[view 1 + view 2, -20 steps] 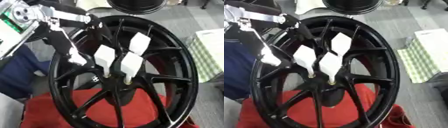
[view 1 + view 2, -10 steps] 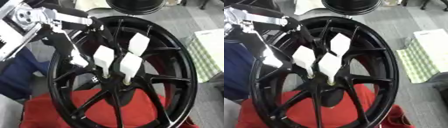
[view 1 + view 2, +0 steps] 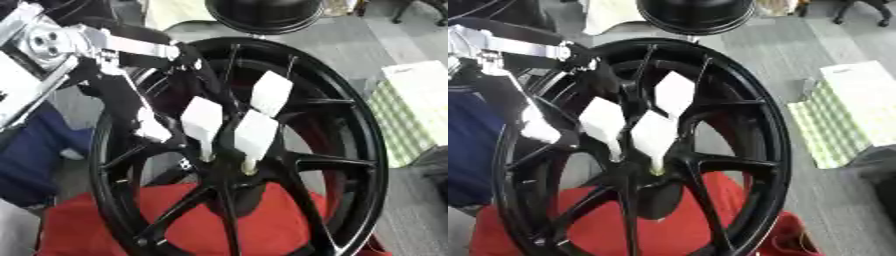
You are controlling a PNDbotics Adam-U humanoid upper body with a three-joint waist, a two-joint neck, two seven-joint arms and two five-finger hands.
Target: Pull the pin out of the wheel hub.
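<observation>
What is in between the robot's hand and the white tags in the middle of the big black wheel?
Only a black spoke of the wheel and open gaps lie between the left hand and the white tags; the left eye view shows it best.

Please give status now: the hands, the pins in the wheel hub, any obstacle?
Left hand at upper spokes, grip unclear. Right hand unseen. White-tagged pins stand in wheel hub. Spokes crowd them.

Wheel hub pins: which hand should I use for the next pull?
Left, probably. The left arm comes in from the upper left, and its hand is already at the wheel, just left of the white-tagged pins at the hub. The right hand shows in neither view.
</observation>
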